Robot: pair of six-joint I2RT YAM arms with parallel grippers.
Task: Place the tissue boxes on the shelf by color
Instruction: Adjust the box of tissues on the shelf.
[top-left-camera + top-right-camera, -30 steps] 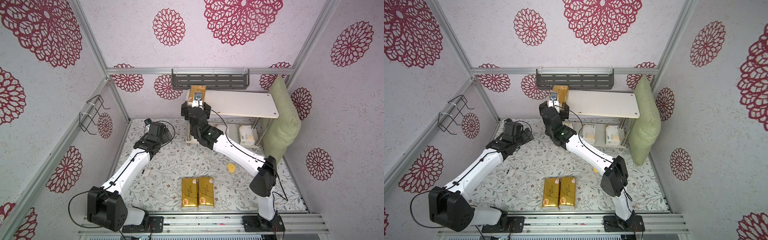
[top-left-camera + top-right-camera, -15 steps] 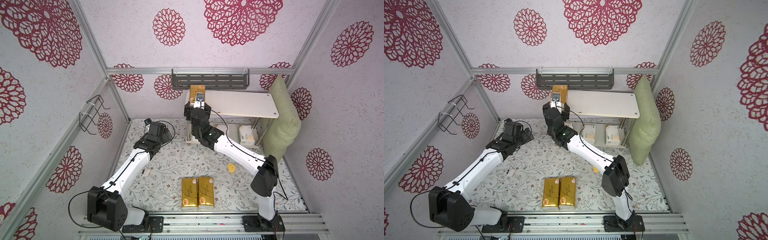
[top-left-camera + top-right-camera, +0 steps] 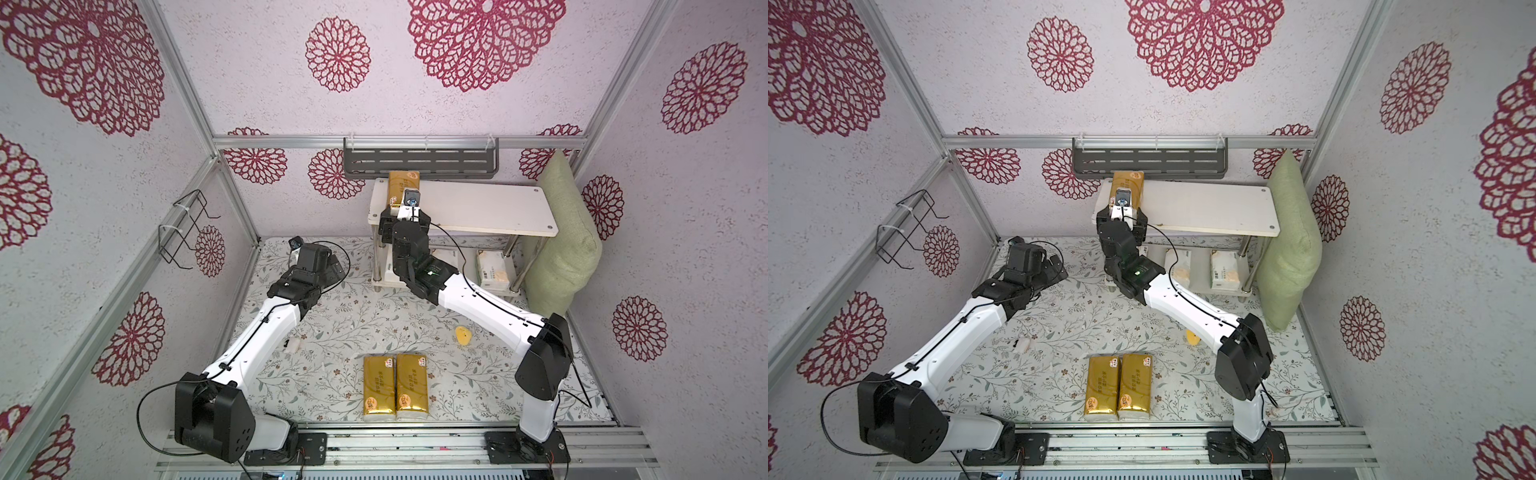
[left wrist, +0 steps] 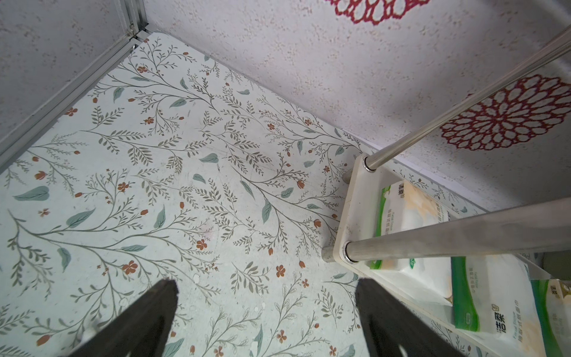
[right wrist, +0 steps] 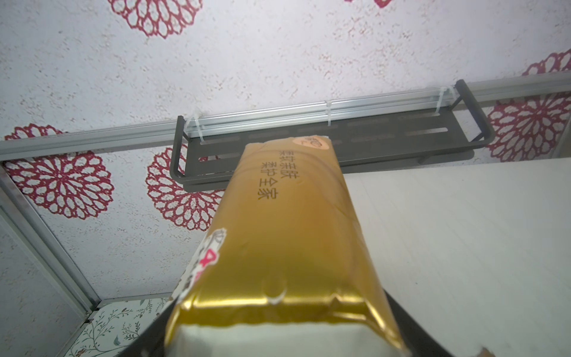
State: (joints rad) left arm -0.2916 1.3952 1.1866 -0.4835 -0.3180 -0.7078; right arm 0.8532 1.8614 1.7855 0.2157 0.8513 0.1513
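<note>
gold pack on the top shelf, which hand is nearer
Right. The right hand is at the near end of the gold pack; the left hand is low beside the shelf.

Gold pack [image 3: 1128, 181] atop shelf [image 3: 1208, 208], two gold packs [image 3: 1102, 386] on floor [image 3: 1067, 328]

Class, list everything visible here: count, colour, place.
Shelf: one, white; back of table.
Gold tissue packs: three, gold; one on shelf's top board, two side by side at table front.
White tissue packs: three, white-orange-green; shelf's lower board.
Wall rack: one, grey; back wall.
Wire rack: one, black; side wall.
Pillow: one, green; beside shelf.
Lump: one, yellow; table.
Left gripper: one, black; open above table.
Right gripper: one, black; around top-board pack's end.
</note>
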